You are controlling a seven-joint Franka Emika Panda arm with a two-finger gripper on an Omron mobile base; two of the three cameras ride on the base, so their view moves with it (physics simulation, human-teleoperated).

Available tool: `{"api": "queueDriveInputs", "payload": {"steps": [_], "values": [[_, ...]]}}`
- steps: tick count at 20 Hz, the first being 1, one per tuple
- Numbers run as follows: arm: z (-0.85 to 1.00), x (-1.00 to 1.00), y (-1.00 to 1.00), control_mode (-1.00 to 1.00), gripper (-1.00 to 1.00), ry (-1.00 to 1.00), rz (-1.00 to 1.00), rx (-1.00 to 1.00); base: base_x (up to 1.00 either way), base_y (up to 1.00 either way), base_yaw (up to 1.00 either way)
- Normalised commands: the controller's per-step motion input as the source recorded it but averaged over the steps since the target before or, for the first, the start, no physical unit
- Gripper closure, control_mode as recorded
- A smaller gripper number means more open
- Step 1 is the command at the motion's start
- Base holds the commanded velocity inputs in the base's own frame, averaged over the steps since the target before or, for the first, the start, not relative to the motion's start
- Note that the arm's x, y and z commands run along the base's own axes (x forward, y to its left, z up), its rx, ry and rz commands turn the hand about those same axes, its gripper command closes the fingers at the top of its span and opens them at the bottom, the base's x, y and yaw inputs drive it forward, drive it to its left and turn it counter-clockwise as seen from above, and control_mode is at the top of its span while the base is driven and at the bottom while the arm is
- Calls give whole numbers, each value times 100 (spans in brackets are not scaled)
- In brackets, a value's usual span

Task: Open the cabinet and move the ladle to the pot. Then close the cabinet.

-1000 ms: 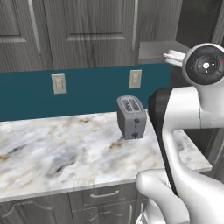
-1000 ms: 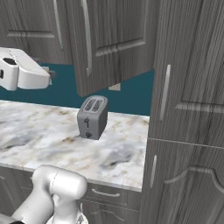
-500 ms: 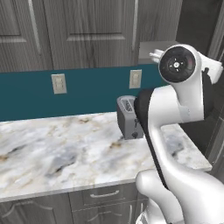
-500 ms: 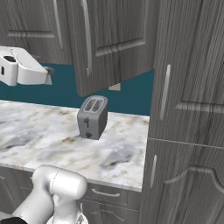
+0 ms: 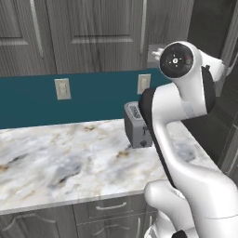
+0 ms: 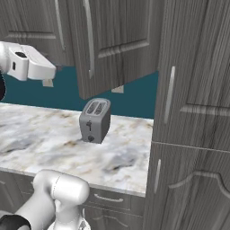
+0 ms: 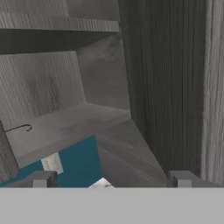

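Where wood-grain cabinet (image 6: 117,45) hangs open, boxy toaster (image 6: 95,120) below

Marble countertop (image 5: 69,162), grey toaster (image 6: 95,120) standing on it near the teal backsplash (image 5: 93,97)

Grey toaster (image 5: 137,125) on marble counter (image 5: 60,162), teal backsplash (image 5: 28,100), wall outlets (image 5: 62,89)

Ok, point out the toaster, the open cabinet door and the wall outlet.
toaster (image 6: 95,120), right base view, front face.
open cabinet door (image 6: 117,45), right base view, recessed panel.
wall outlet (image 5: 62,89), left base view, plate centre.
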Motion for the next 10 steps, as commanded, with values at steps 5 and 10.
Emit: {"api": "queueDriveInputs", "payload": {"steps": [5, 10], "values": [[0, 43, -3, -100, -100, 0, 0, 0, 0, 0, 0], [0, 27, -28, -100, -100, 0, 0, 0, 0, 0, 0]]}}
